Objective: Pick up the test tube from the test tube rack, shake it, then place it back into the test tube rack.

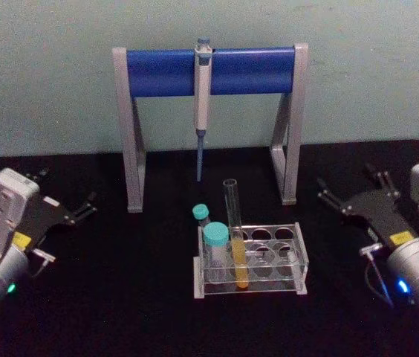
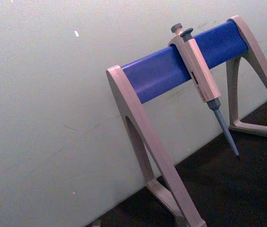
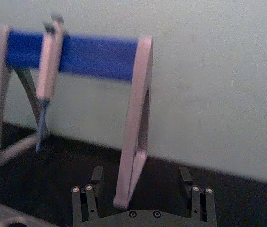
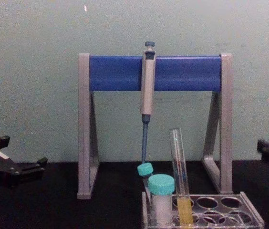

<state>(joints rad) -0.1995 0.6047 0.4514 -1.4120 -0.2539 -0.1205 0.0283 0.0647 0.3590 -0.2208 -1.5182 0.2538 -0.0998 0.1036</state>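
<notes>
test tube (image 1: pixel 235 230) upright in test tube rack (image 1: pixel 300 253), yellow-orange liquid

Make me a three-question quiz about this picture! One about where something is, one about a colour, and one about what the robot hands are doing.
1. Where is the test tube?
A. Standing in the rack
B. Lying on the table
C. Held by a gripper

2. What colour are the caps on the vials?
A. Red
B. Teal
C. Black

3. What are the left gripper and right gripper doing?
A. Both holding vials
B. One holds the pipette
C. Both open, holding nothing

Answers:
1. A, the tube stands upright in a hole of the rack.
2. B, both caps are teal.
3. C, each sits off to its side of the rack, fingers apart, nothing between them.
</notes>
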